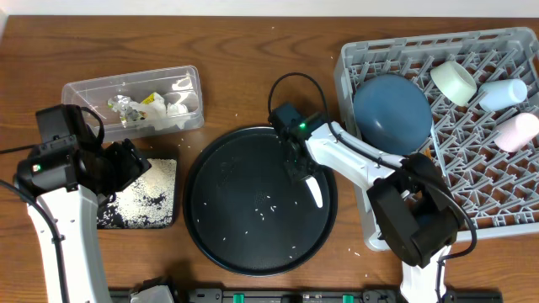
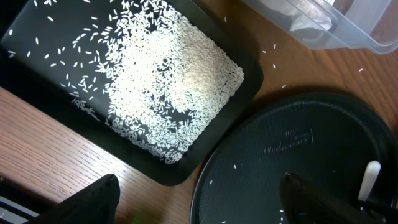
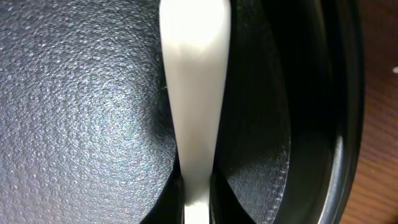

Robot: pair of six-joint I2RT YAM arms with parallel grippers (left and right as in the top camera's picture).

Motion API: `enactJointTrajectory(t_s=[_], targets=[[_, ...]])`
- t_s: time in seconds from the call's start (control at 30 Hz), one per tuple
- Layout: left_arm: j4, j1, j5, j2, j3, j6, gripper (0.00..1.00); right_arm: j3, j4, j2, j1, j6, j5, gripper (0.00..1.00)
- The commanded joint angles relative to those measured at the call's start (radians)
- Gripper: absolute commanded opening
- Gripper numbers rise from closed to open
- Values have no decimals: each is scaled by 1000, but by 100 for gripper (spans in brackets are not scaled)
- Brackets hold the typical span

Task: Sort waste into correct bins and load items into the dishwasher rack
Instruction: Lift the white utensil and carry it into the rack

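My right gripper (image 1: 296,171) is shut on the handle of the white spoon (image 1: 315,192), low over the round black tray (image 1: 227,202). In the right wrist view the spoon (image 3: 194,93) runs straight up from between the pinched fingers of the gripper (image 3: 199,190). My left gripper (image 1: 135,164) hangs open and empty over the shallow black tray (image 1: 109,220) with the rice (image 1: 147,189). Its wrist view shows the gripper (image 2: 199,190), the rice heap (image 2: 174,81) and the spoon's end (image 2: 371,177). The dishwasher rack (image 1: 472,194) holds a dark-blue bowl (image 1: 392,114).
The clear tub (image 1: 84,88) at the back left holds tissue and wrapper scraps. A pale cup (image 1: 455,82), a light-blue cup (image 1: 504,93) and a pink cup (image 1: 515,130) lie in the rack. Stray rice grains dot the round tray and the wood.
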Motion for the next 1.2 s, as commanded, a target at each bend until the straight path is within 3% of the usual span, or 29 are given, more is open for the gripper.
enactJointTrajectory(t_s=[0.0, 0.23, 0.7, 0.97, 1.17], targets=[[-4, 3, -2, 5, 9, -13, 83, -14, -25, 29, 11, 38, 10, 1], [-4, 3, -2, 5, 9, -13, 84, -2, -67, -31, 10, 48, 10, 1], [-7, 3, -2, 5, 9, -13, 84, 2, -137, -325, -50, -4, 11, 1], [-7, 3, -2, 5, 9, -13, 83, 2, -242, -513, -244, -68, 119, 1], [-8, 3, -2, 5, 9, -13, 83, 0, -286, -554, -454, -203, 176, 1]])
